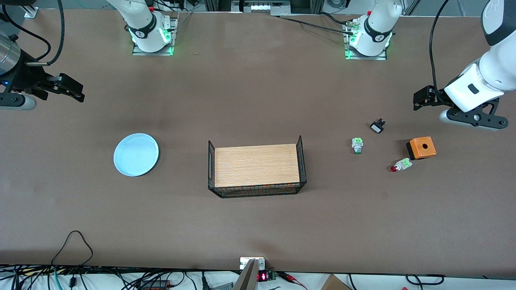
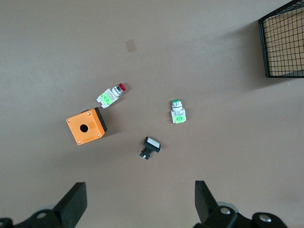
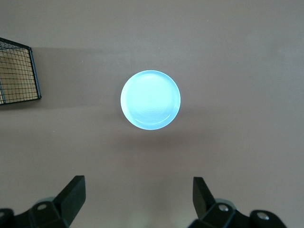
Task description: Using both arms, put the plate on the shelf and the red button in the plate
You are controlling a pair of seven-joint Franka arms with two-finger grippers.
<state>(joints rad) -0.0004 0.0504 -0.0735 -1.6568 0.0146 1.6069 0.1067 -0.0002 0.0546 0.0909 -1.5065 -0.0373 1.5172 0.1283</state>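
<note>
The pale light-blue plate [image 1: 136, 154] lies flat on the brown table toward the right arm's end; it also shows in the right wrist view [image 3: 150, 99]. The red button [image 1: 401, 165] lies on its side beside the orange box toward the left arm's end; it also shows in the left wrist view [image 2: 112, 95]. My right gripper [image 1: 74, 90] is open and empty over bare table, apart from the plate, as the right wrist view [image 3: 139, 190] shows. My left gripper [image 1: 420, 100] is open and empty over bare table, apart from the buttons, as the left wrist view [image 2: 141, 194] shows.
A black wire basket [image 1: 256, 190] with a wooden floor stands mid-table between the plate and the buttons. Near the red button are an orange box with a hole [image 1: 421, 148], a green-capped button [image 1: 357, 145] and a small black switch [image 1: 377, 127]. Cables run along the table's near edge.
</note>
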